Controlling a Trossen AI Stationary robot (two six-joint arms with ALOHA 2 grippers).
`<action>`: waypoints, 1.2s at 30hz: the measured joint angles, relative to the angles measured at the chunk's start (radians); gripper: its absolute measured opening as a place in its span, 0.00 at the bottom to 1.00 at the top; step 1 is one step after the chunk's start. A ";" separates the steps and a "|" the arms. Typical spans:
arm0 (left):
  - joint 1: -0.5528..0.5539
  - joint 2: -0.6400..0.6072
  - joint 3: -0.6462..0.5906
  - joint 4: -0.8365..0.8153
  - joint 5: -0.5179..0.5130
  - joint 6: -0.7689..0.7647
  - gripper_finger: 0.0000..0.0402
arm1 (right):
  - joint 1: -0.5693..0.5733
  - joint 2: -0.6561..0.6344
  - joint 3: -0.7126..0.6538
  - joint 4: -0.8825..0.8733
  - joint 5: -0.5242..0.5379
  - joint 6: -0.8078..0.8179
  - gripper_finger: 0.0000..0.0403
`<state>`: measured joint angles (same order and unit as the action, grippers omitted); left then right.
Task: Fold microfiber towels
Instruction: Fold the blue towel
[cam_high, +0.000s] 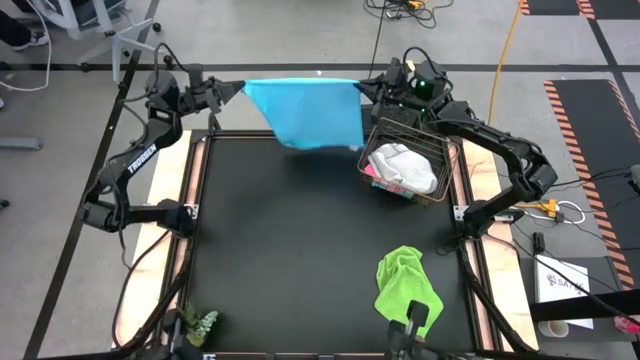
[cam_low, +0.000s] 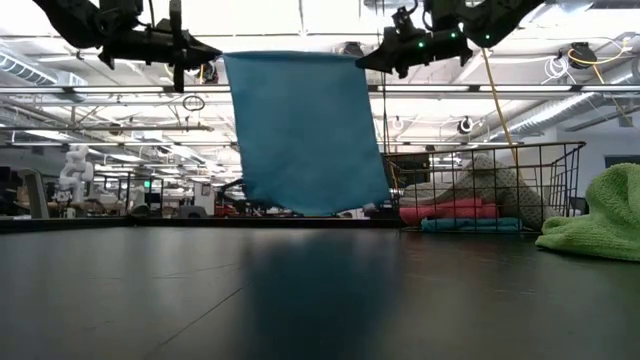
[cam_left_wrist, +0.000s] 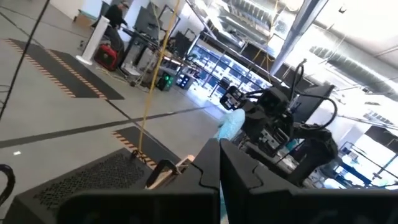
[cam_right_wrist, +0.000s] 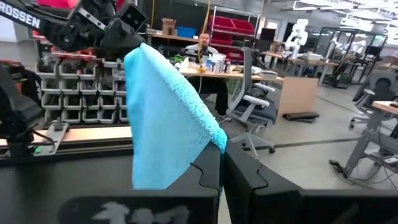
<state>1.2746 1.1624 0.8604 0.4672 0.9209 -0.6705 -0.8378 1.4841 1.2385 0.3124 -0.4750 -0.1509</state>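
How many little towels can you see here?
5, possibly more hidden in the pile: a blue towel held up between both arms, a lime green towel on the table, and white-grey, pink and blue ones in the wire basket.

Light blue towel (cam_high: 312, 112); lime green towel (cam_high: 405, 285); black table (cam_high: 300, 240); pink towel (cam_low: 440, 211).
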 joint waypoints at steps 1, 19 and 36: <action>-0.003 0.004 0.000 -0.001 -0.003 0.011 0.00 | -0.001 0.000 0.000 -0.001 0.001 0.000 0.00; -0.208 -0.012 0.000 -0.742 -0.015 0.269 0.00 | 0.203 0.025 -0.222 -0.138 -0.106 0.132 0.00; -0.888 -0.150 0.000 -1.256 -0.631 0.035 0.00 | 0.645 -0.005 -0.553 0.031 -0.099 0.498 0.00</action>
<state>0.3867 1.0120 0.8600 -0.7887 0.2900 -0.6350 -0.1929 1.4788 0.6857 0.3431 -0.5744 0.3468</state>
